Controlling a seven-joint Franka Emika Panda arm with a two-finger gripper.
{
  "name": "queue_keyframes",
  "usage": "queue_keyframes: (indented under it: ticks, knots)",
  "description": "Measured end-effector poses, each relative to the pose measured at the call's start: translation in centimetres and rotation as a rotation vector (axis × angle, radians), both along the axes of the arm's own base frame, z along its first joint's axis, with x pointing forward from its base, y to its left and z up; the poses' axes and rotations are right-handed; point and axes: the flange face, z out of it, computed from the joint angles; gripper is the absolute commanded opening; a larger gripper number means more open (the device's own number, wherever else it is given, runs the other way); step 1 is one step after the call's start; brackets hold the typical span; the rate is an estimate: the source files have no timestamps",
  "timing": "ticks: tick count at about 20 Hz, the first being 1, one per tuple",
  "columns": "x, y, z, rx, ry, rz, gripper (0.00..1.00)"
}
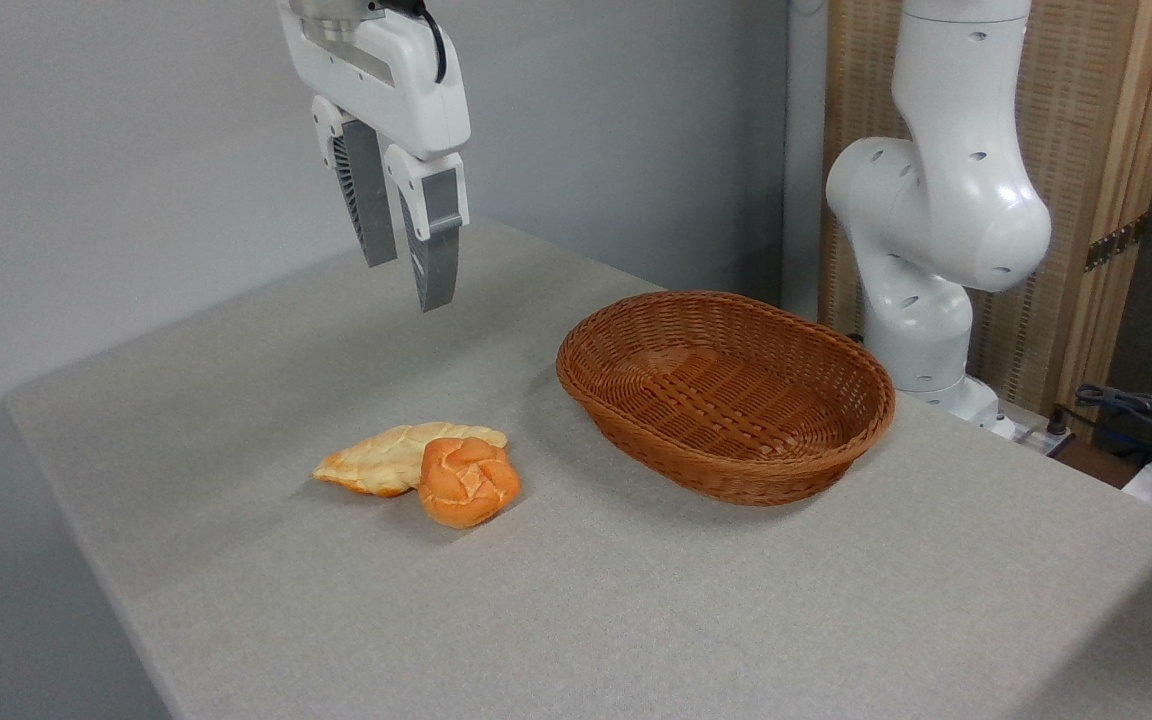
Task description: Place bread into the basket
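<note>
Grey table (636,600); basket (726,395) empty. Bun (468,481) untouched, touching flat bread (386,460). Gripper (406,280) high above, jaws fully open, holding nothing. Everything left.

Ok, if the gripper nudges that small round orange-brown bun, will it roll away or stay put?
The small round orange-brown bun is domed, so a side push would probably roll or skid it on the flat grey table. It touches the pale golden leaf-shaped bread, which would likely shift too. Its creased top probably gives the open gripper some purchase.
</note>
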Motion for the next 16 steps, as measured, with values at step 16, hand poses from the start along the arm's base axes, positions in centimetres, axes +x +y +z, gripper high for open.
queue_keyframes:
  ticks: [16]
  knots:
    - [-0.02, 0.10, -0.63, 0.003, 0.015, 0.001, 1.00]
